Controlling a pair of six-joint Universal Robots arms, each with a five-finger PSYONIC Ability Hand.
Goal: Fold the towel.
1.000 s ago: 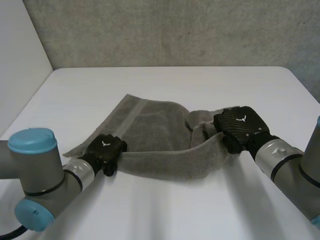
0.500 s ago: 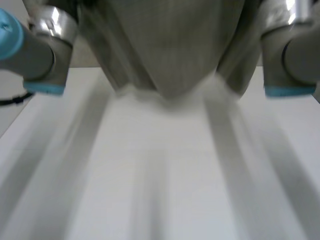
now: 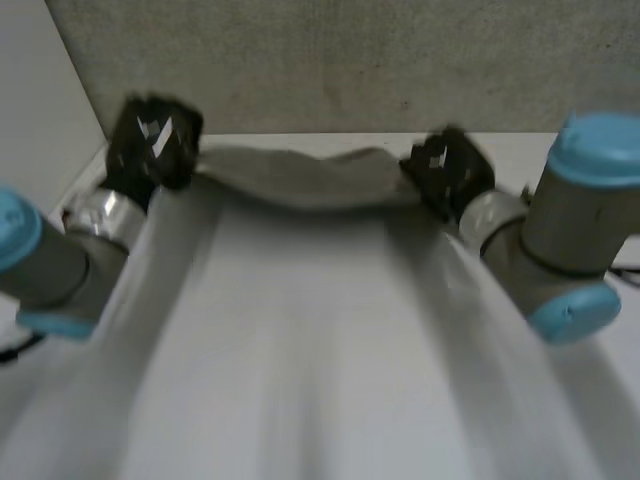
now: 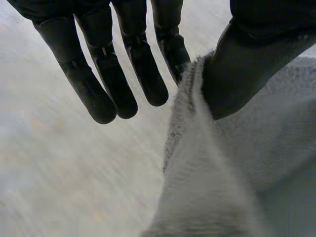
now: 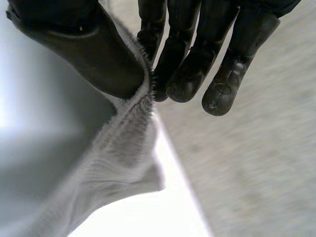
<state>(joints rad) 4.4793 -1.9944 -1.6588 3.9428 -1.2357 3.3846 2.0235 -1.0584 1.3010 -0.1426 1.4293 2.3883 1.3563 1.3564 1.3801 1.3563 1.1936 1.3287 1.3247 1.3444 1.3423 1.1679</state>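
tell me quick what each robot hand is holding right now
Left robot hand: shut on the towel, edge pinched between thumb and finger.
Right robot hand: shut on the towel, pinching its other end.

Grey tubular left arm [image 3: 60,268] and right arm [image 3: 560,238], joints closed with rounded light-blue caps [image 3: 600,150], wrists ringed by bright silver collars [image 3: 100,213]. Black left hand [image 3: 150,140] and right hand [image 3: 447,170], each with a pale mark on the back, possibly an emblem. Matte black fingers [image 4: 98,94] with blunt rounded tips; broad smooth thumb [image 4: 242,74]; one scuffed fingertip [image 5: 219,101].
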